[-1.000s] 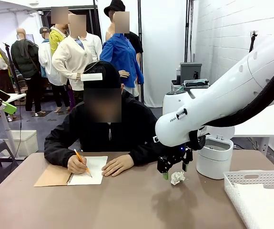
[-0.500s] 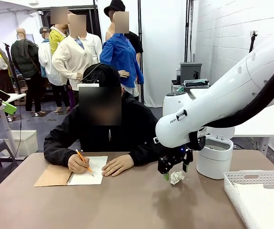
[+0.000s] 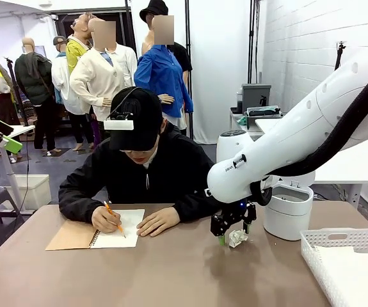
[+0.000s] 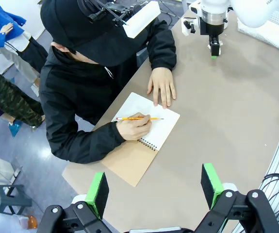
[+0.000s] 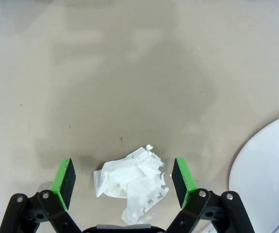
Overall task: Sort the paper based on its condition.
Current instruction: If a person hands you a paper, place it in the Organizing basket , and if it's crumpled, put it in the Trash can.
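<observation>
Right wrist view has the right gripper (image 5: 123,167) spread wide and empty, its pads either side of the crumpled wad (image 5: 129,183) lying on the table (image 5: 129,73), while the left gripper (image 4: 154,174) hangs open and empty above the table.
</observation>
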`<state>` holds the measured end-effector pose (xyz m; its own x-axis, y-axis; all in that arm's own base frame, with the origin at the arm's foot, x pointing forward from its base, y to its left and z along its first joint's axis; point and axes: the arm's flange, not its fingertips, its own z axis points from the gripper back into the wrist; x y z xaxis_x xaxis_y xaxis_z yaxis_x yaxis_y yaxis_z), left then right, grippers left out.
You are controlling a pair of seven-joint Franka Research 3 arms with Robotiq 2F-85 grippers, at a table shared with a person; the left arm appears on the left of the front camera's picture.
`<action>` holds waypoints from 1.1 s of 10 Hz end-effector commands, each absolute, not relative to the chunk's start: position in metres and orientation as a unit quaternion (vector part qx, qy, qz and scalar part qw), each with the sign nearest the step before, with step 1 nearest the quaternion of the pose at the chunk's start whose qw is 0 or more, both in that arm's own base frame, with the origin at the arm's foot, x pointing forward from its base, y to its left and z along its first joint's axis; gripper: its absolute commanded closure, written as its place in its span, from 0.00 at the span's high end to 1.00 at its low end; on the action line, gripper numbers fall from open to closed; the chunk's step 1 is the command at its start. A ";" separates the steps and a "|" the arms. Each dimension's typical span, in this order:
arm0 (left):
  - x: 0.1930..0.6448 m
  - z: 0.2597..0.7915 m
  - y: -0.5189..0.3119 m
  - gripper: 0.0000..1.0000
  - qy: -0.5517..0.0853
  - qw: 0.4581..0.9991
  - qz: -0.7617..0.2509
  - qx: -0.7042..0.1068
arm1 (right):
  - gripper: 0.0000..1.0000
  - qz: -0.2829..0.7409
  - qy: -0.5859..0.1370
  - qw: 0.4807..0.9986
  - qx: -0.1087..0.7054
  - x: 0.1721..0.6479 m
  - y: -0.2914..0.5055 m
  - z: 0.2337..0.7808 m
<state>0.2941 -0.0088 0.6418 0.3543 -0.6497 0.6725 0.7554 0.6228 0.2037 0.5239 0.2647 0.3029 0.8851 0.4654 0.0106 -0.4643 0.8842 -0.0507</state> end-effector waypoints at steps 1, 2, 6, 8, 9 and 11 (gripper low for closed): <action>0.295 0.642 -0.008 1.00 -0.377 0.820 -0.426 -0.068 | 1.00 0.254 -0.020 0.966 -0.047 0.528 0.268 0.297; 0.295 0.642 -0.008 1.00 -0.377 0.820 -0.426 -0.068 | 0.80 0.258 -0.016 0.965 -0.046 0.525 0.265 0.300; 0.295 0.642 -0.008 1.00 -0.377 0.820 -0.426 -0.068 | 0.00 0.252 -0.002 0.967 -0.035 0.523 0.266 0.304; 0.295 0.642 -0.008 1.00 -0.377 0.820 -0.426 -0.068 | 0.00 0.231 0.001 0.972 -0.031 0.515 0.265 0.322; 0.295 0.642 -0.008 1.00 -0.377 0.820 -0.426 -0.068 | 0.00 0.240 -0.009 0.970 -0.031 0.510 0.266 0.339; 0.295 0.642 -0.008 1.00 -0.377 0.820 -0.426 -0.068 | 0.00 0.251 -0.028 0.967 -0.040 0.496 0.260 0.382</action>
<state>0.2942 -0.0088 0.6417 0.3545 -0.6497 0.6724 0.7554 0.6228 0.2035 0.5110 0.2657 0.3652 0.8769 0.4799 0.0268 -0.4758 0.8746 -0.0931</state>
